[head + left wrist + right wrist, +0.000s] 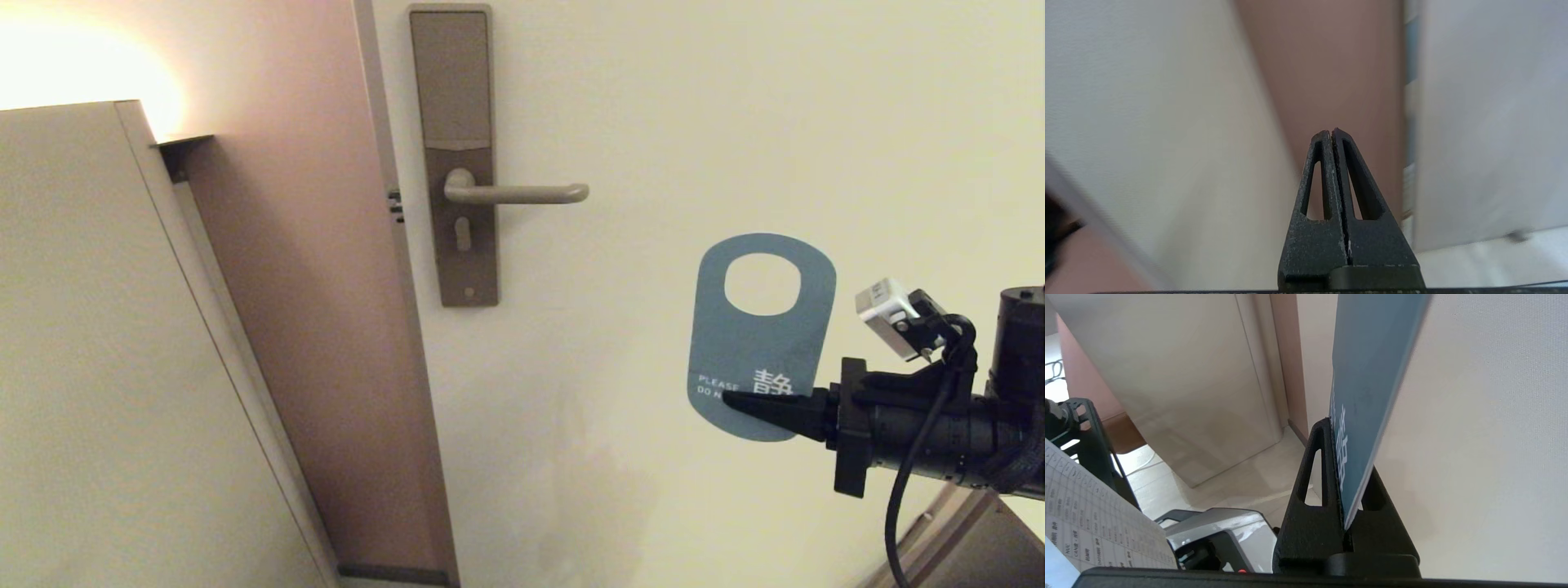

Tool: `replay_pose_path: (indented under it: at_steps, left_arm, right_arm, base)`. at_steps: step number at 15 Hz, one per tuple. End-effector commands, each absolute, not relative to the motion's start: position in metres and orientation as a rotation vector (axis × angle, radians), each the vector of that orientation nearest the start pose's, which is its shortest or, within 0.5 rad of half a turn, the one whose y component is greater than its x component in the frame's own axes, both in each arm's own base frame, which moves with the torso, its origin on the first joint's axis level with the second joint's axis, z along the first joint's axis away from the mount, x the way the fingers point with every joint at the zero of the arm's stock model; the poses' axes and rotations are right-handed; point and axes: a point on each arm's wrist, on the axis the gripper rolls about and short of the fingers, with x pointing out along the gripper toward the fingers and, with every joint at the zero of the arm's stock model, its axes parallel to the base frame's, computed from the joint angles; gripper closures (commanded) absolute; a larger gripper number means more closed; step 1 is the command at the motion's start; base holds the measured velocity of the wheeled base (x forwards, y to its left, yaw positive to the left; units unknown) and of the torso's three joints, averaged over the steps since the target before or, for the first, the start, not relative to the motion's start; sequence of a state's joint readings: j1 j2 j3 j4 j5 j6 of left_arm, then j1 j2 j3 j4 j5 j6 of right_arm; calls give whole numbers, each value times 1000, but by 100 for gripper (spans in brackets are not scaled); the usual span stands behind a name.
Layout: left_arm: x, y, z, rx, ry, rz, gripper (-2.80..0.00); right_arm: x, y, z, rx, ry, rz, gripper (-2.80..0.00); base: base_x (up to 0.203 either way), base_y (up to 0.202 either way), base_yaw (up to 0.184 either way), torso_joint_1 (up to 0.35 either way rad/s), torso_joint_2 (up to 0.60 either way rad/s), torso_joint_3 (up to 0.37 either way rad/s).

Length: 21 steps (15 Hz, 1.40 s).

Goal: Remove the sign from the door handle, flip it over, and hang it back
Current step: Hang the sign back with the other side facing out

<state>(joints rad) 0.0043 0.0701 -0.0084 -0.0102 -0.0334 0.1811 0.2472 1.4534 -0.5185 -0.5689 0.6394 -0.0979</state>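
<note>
The sign [759,343] shows its teal-blue face with white lettering toward me, upright, its oval hole at the top. It hangs in the air in front of the cream door, below and to the right of the door handle [522,193], and well apart from it. My right gripper [729,398] reaches in from the right and is shut on the sign's lower end. In the right wrist view the sign [1367,396] stands edge-on between the black fingers [1312,490]. The handle is bare, a beige lever on its brown lock plate [454,155]. My left gripper [1331,132] is shut and empty, out of the head view.
A pinkish door frame [326,327] runs down left of the lock plate. A cream cabinet panel [106,367] fills the left side. In the right wrist view a printed sheet [1090,535] and grey robot body [1220,535] lie low beside the arm.
</note>
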Motion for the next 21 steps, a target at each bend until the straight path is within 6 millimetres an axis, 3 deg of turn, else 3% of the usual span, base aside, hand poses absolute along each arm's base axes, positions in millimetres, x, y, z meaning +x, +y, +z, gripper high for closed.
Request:
replay_pose_path:
  at_steps: [1,9,18,21]
  left_arm:
    - [-23,-1,77,149,-12,-44,0]
    - [-23,0,77,4,-10,-3,0]
    - [-23,0,77,-2,-11,-1,0]
    - [-23,0,77,-2,-11,0,0]
  right_arm:
    - [212,64,167,-14,324,881,0]
    - [210,53,165,-4,331,838,0]
    - [203,49,161,-2,340,821,0]
    - [212,45,165,-5,330,775,0]
  base:
    - [0,0,0,0,0,0]
    - [0,0,0,0,0,0]
    - [0,0,0,0,0,0]
    - [0,0,0,0,0,0]
